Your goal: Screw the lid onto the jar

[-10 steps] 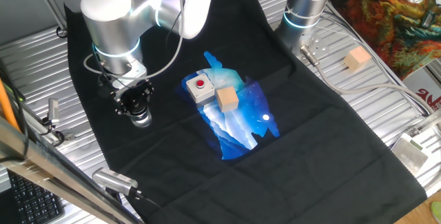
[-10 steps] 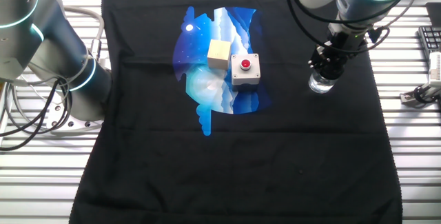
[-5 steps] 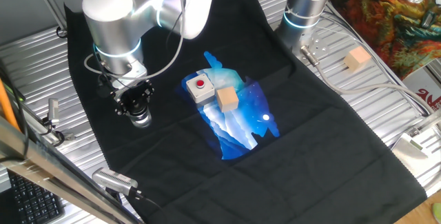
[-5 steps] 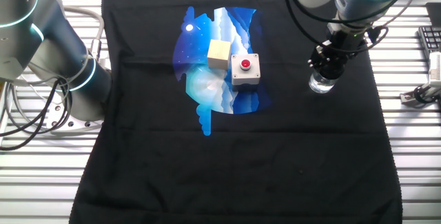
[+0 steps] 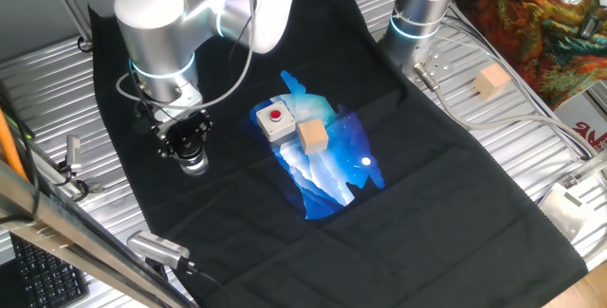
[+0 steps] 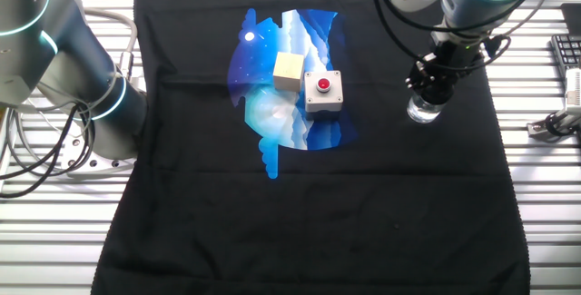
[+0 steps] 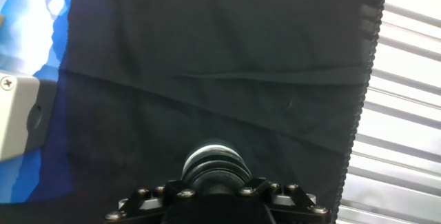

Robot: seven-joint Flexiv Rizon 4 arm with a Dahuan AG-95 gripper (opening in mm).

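Nothing has visibly shifted since a second ago: my gripper (image 6: 429, 91) sits directly over the small clear glass jar (image 6: 420, 111) on the black-clothed tabletop (image 6: 363, 204). Whether the fingers grip the lid, I cannot tell. I judge we're mid-screwing; next comes another careful twist.

Around the jar (image 6: 421, 110), at the right of the other fixed view, bare black cloth (image 6: 363, 213) lay open below and to the left. The nearest obstacles stood well apart at centre frame: a grey box with a red button (image 6: 323, 93), touching a tan wooden cube (image 6: 289, 70). A second arm's base (image 6: 100, 104) blocked the left edge. In the hand view, cloth ahead lay unobstructed up to the ribbed metal table (image 7: 406, 100) at right.
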